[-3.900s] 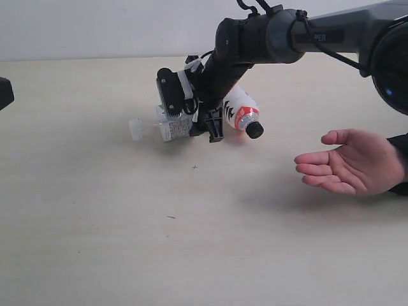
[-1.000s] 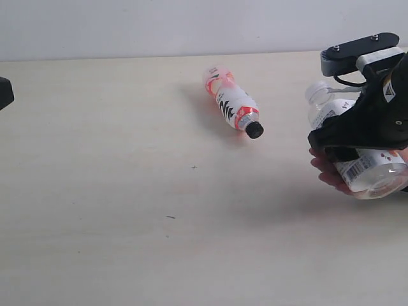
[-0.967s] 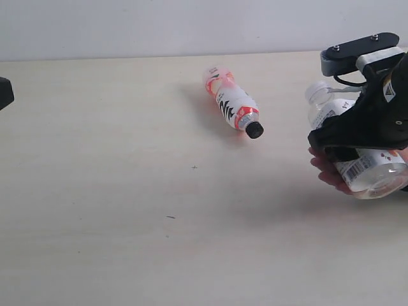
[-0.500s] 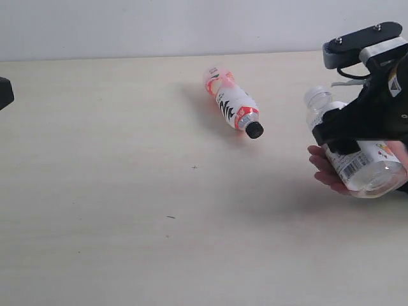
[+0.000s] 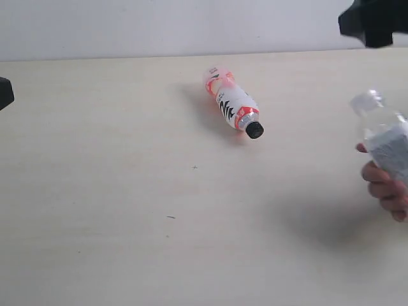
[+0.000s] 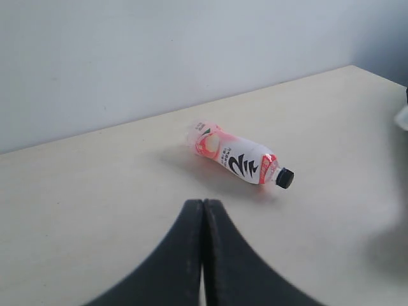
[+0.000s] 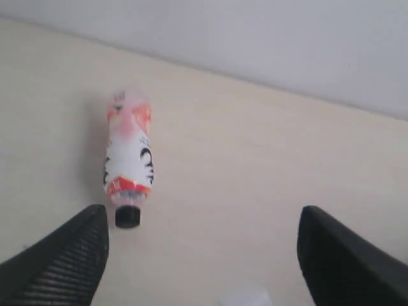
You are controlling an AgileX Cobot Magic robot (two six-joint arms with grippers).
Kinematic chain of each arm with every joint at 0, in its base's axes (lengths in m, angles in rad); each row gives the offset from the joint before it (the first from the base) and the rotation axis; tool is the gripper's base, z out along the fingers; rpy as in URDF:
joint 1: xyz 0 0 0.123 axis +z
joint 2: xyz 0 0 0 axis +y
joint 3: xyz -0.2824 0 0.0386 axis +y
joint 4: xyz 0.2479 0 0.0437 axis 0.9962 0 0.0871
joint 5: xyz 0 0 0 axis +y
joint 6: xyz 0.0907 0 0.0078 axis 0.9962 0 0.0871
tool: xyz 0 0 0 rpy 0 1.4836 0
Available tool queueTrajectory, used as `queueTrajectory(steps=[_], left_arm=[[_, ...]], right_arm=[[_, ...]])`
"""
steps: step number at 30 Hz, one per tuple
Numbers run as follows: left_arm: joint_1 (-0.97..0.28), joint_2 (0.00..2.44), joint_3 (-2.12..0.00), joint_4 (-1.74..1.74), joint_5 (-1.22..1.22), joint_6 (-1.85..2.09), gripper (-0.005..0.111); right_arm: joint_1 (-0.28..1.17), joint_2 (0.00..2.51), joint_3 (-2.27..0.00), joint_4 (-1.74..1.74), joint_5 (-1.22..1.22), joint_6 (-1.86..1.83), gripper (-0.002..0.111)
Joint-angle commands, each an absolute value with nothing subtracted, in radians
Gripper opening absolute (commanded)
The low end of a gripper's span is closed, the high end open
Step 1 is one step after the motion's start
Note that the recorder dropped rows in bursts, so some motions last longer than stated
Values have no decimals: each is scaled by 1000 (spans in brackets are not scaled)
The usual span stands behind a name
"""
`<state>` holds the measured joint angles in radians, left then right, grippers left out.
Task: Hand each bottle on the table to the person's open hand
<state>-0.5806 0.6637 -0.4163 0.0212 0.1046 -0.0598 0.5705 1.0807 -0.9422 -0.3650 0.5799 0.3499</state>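
A pinkish-red bottle (image 5: pixel 232 102) with a black cap lies on its side on the table (image 5: pixel 127 191), cap toward the front right; it also shows in both wrist views (image 6: pixel 239 161) (image 7: pixel 129 159). At the right edge the person's hand (image 5: pixel 383 189) is curled around a white-capped bottle (image 5: pixel 386 136) with a white label, held tilted above the table. My right gripper (image 7: pixel 203 215) is open and empty, high above the table; its black body (image 5: pixel 373 19) shows at the top right corner. My left gripper (image 6: pixel 203 205) is shut on nothing, well back from the red bottle.
A black part of the left arm (image 5: pixel 4 93) juts in at the left edge. A pale wall runs behind the table's far edge (image 5: pixel 127 58). A few tiny dark specks (image 5: pixel 171 217) mark the tabletop.
My right gripper has let go of the white-capped bottle and risen to the top right. The hand, now holding that bottle, has drawn back toward the right edge.
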Motion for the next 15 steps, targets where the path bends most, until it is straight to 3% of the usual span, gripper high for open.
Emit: queueTrajectory(steps=[1,15], left_arm=[[-579,659,-413,25,101,-58,1],[-579,659,-413,25,101,-58,1]], right_arm=[[569,1036,-977,-282,531,300,77],[569,1127,-1010,-241,496,249,77]])
